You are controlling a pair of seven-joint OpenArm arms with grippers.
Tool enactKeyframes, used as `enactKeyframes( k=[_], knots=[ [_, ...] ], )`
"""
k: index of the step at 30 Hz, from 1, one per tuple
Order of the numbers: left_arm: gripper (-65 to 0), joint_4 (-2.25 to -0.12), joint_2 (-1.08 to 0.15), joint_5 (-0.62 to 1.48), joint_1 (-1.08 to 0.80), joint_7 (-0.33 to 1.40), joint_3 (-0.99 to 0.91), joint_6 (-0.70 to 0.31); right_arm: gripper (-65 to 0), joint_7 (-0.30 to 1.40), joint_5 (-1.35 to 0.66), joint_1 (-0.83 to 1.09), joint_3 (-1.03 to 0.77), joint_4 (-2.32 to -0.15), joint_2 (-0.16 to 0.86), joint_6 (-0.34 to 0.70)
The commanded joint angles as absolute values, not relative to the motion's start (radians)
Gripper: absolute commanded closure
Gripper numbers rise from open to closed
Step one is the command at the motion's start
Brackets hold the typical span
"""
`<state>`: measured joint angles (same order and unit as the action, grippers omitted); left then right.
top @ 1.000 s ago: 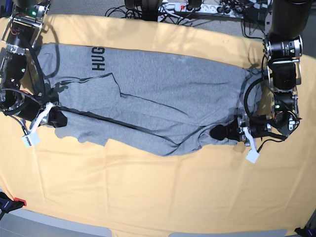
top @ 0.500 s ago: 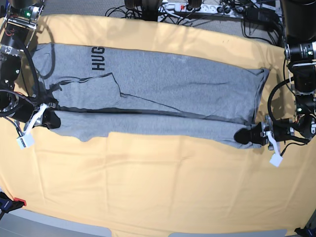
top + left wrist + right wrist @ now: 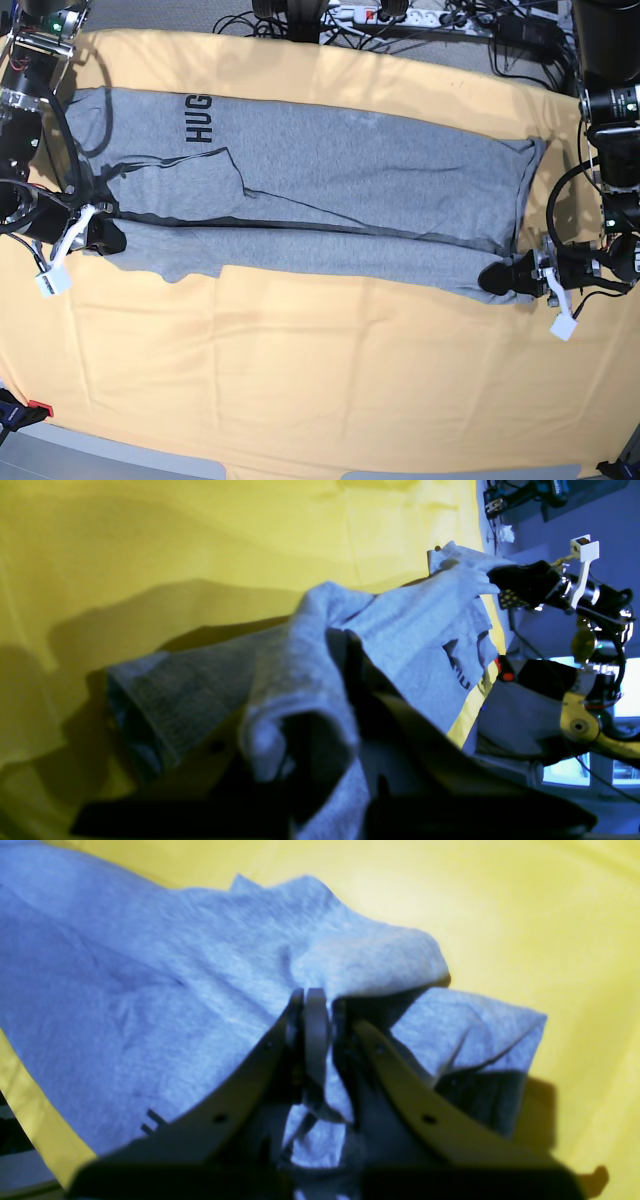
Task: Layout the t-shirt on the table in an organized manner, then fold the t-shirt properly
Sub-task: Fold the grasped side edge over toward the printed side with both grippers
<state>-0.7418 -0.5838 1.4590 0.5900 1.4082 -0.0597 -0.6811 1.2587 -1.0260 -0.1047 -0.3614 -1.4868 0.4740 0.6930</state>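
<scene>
The grey t-shirt [image 3: 330, 170] lies stretched lengthwise across the yellow-orange table [image 3: 320, 380], its near long edge folded over and black lettering [image 3: 198, 120] near the left end. At the shirt's right end, my left gripper [image 3: 497, 278] is shut on the near corner. In the left wrist view its jaws [image 3: 340, 650] pinch bunched grey fabric [image 3: 400, 630]. My right gripper [image 3: 105, 237] is shut on the shirt's left near corner. The right wrist view shows its fingers [image 3: 316, 1010] closed on a fold of the t-shirt [image 3: 150, 990]. The right gripper [image 3: 520, 582] also shows far off in the left wrist view.
A power strip and tangled cables [image 3: 390, 15] run along the table's far edge. A red clamp [image 3: 35, 408] sits at the near left corner. Bare tablecloth spreads in front of the shirt toward the near edge.
The left gripper has moved toward the table's right side. The sagging near edge of the shirt has been pulled into a straight, taut band.
</scene>
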Motion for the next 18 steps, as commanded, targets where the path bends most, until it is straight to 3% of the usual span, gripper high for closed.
enactKeyframes(
  k=[1, 11, 18],
  knots=[
    [0.0, -0.776, -0.6, 1.484, 0.62, 1.396, -0.065, -0.681, 0.0, 1.251, -1.044, -0.125, -0.366, -1.506, 0.499, 0.698],
    [0.0, -1.135, -0.635, 1.484, 0.413, 1.396, -0.08, -0.698, 0.0, 1.25, -0.999, -0.118, -0.366, -1.504, 0.499, 0.698],
    [0.0, -1.15, -0.702, 1.474, 0.324, 1.396, -0.081, -0.698, 0.0, 1.251, -0.991, -0.11, -0.366, -1.504, 0.5, 0.698]
  ],
)
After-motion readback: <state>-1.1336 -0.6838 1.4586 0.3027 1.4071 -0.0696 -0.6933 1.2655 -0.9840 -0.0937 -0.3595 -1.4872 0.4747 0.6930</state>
